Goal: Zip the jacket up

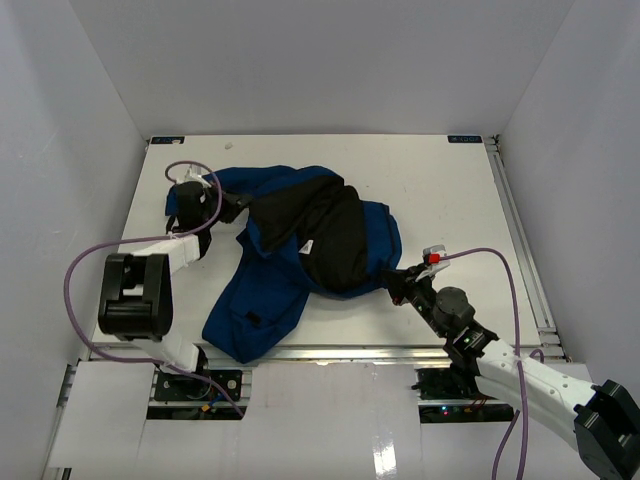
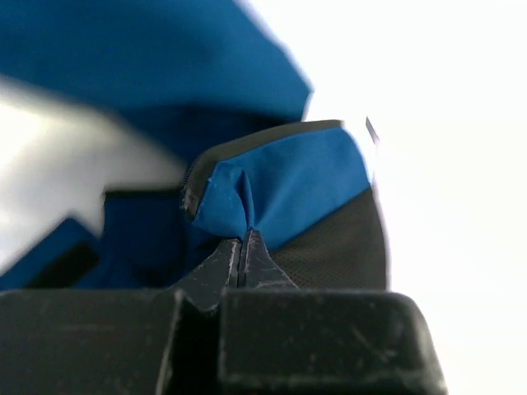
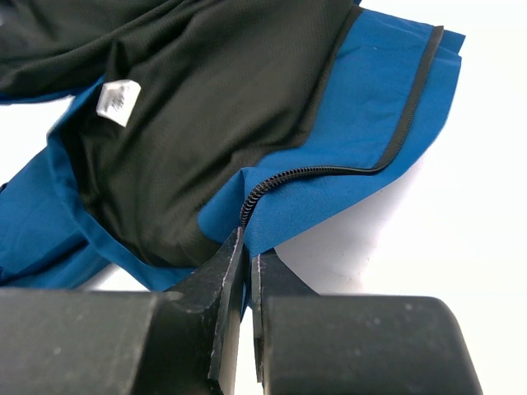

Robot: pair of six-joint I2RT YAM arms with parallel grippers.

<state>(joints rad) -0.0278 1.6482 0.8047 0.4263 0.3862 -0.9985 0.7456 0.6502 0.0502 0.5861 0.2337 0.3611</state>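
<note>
1. In the top view, the jacket (image 1: 265,290) lies crumpled and open on the table (image 1: 430,190), with its black lining (image 1: 335,235) turned up and the white label (image 1: 308,246) near the middle.
   - The left gripper (image 1: 190,195) is at the edge of the black lining, a short way to the left of the label and farther from the arm bases.
   - The right gripper (image 1: 395,275) is at the edge to the right of the label, a little closer to the arm bases.
   - The two front edges are not brought together. If the arms pull outward, we think the whole garment may slide instead of lining up.

2. In the left wrist view, the left gripper (image 2: 243,247) is closed on a small fold of the jacket's blue cloth (image 2: 288,185).
   - The pinch looks thin, so we fear the fold can slip out under a strong pull.
   - The picture is blurred, and we cannot tell whether this fold belongs to a zipper edge.

3. In the right wrist view, the right gripper (image 3: 247,255) has its fingers almost together on the blue edge, just under the end of the zipper teeth (image 3: 329,171) and well below and to the right of the label (image 3: 115,102).
   - It seems to hold cloth and not the teeth, so the zipper line may curl or twist.
   - We see no slider, and without it the closing cannot start.
</note>
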